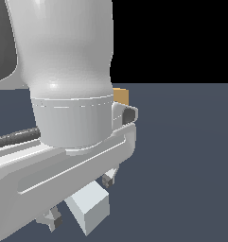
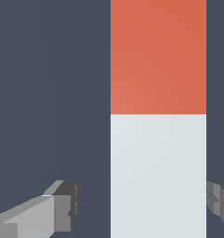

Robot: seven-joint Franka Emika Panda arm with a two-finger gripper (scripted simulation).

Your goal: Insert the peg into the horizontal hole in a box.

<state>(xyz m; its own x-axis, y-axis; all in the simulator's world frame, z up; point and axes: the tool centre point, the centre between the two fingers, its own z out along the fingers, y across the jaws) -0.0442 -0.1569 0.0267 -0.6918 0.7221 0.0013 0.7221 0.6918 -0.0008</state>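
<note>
In the exterior view the arm (image 1: 68, 71) fills the left half of the frame, its white wrist housing closest to the camera. Below it, at the lower left, hangs the tool (image 1: 82, 201), its two grey fingertips (image 1: 107, 179) set wide apart. Between them shows the white end of the peg (image 1: 89, 208), a square-cut bar lying on the dark blue-grey table (image 1: 181, 165).

The wrist view gives the clearer account: the peg (image 2: 158, 119) runs straight through the frame, white over the part between the fingers and orange-red beyond, the colour change falling near mid-height. One finger (image 2: 62, 209) stands at the lower left with a clear strip of table (image 2: 48, 93) between it and the bar; the other finger (image 2: 220, 200) is just off the bar's opposite side at the lower right edge. So the tool straddles the white part with its jaws spread – neither pad seems to touch the peg, though the right-hand gap is narrow and partly cut off by the frame.

Farther back in the exterior view, a tan corner of the box (image 1: 121, 96) peeks out beside the wrist housing, just right of centre (its hole is hidden from here).
</note>
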